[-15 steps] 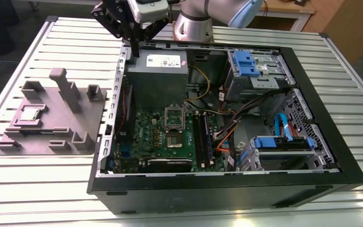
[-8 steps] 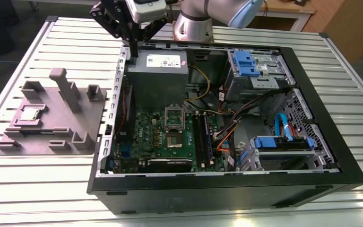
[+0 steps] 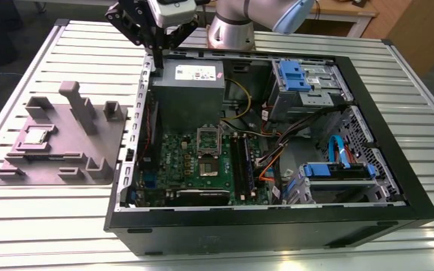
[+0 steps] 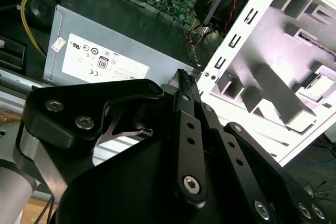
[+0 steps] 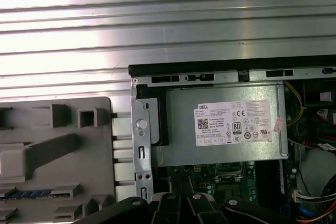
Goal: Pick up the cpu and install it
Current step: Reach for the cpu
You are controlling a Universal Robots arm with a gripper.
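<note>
The cpu, a small square chip with a silver top, lies flat in a pocket of the grey fixture on the exterior view's left, outside the computer case. My gripper hangs above the case's back left corner, over the edge of the power supply, well away from the cpu. Its black fingers are shut together with nothing between them. On the green motherboard the socket lies uncovered, with its frame raised.
The open black case rests on a slatted metal table. Inside it are black RAM slots, blue drive brackets, and orange and blue cables. The fixture has upright posts. The power supply is below the wrist.
</note>
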